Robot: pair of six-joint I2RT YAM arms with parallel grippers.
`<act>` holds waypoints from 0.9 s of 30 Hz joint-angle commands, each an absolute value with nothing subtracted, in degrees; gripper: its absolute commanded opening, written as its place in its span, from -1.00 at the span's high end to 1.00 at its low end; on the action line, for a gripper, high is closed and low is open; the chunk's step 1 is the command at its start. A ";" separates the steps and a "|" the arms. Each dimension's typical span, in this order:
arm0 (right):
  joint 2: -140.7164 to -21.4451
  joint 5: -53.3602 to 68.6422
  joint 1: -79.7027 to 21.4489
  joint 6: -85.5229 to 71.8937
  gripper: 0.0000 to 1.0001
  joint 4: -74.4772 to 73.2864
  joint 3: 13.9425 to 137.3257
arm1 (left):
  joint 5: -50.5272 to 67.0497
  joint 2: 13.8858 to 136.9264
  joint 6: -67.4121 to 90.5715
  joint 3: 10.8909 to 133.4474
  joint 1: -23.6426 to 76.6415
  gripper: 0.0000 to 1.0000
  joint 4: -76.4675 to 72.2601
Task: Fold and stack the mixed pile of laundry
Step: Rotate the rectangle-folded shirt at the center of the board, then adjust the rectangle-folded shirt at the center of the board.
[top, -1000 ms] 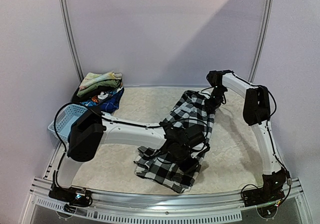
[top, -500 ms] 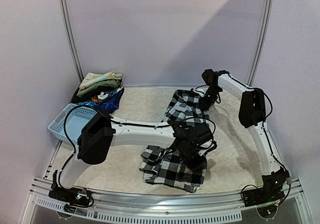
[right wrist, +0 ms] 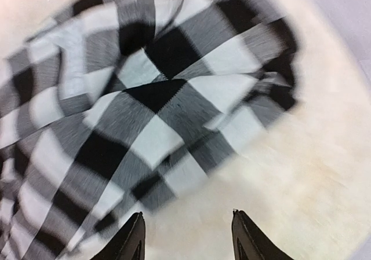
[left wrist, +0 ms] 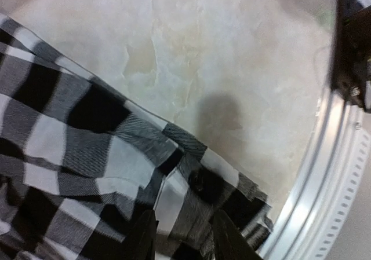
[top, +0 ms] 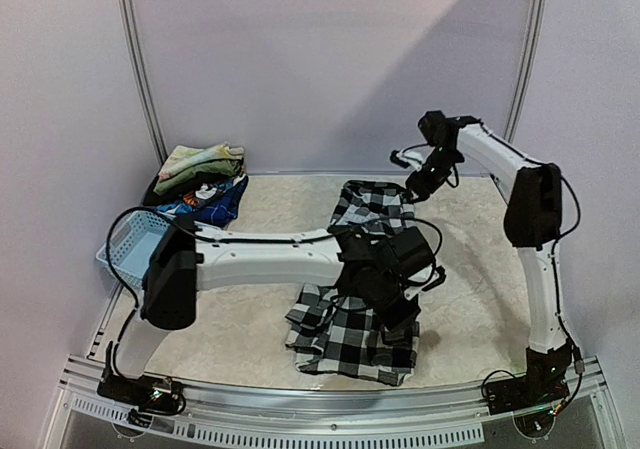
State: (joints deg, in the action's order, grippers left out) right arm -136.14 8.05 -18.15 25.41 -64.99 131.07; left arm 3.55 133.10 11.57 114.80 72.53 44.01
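While right claw gapes, checked shirt lies rumpled.

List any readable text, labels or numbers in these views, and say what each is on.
None can be read in any view.
dark blue printed piece: the print has a pale patch, too small to tell if it is lettering.
checked shirt: plain check only, no tag or label showing.
light blue basket: no marking visible.

Checked shirt soft woven cloth; table matt, mottled.
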 commanded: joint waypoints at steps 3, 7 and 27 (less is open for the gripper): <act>-110.84 10.14 -16.91 24.05 -0.07 -63.57 117.91 | -4.08 114.18 9.20 107.43 73.02 0.25 43.28; -100.03 18.98 -17.06 21.00 -0.30 -59.58 99.45 | -11.32 101.99 12.34 93.31 71.23 0.09 37.97; -87.91 23.95 -41.43 38.68 -0.17 -54.39 65.26 | 4.69 90.20 43.16 47.48 52.98 0.04 12.20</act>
State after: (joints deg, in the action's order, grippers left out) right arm -90.06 27.53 -37.32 34.92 -55.13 66.24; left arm 0.95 90.56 36.88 50.81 55.46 20.53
